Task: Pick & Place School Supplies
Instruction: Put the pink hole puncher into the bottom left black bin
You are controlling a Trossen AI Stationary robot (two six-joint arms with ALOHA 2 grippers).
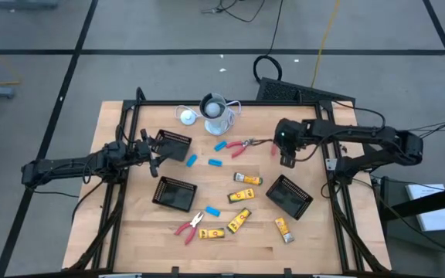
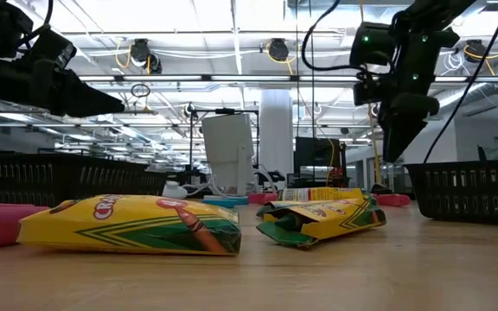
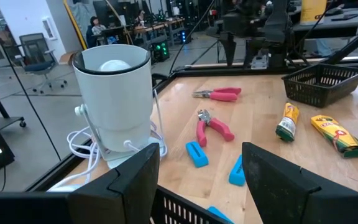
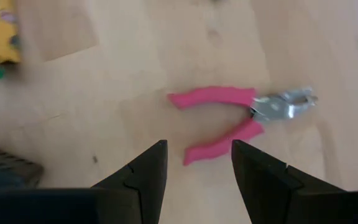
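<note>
Wooden table [image 1: 130, 239] boards are seen from above, and nearly all the school supplies are still scattered on them, so the task is judged to be close to its start. Three black mesh baskets are counted around the white cup-like object [image 1: 216, 113]: one [image 1: 171, 144] just to its left and nearer the front, one [image 1: 174, 194] well in front of it, one [image 1: 289, 195] to its front right. None is seen to hold a sorted item, though their insides are partly hidden.

Left loose in front of the cup are light-blue blocks [image 1: 215, 164], yellow crayon boxes [image 1: 246, 179] and a second pair of red-handled pliers [image 1: 189, 227]. The red-handled pliers [image 4: 238, 115] nearest the cup, just to its right, are lying flat on the wood.

The right gripper [image 4: 197, 165] is held above another pair of pliers farther right with its fingers spread and nothing pinched; a grasp is judged to be the next step. The left gripper [image 3: 197, 177] is held over the basket beside the cup, its fingers also spread and empty.
</note>
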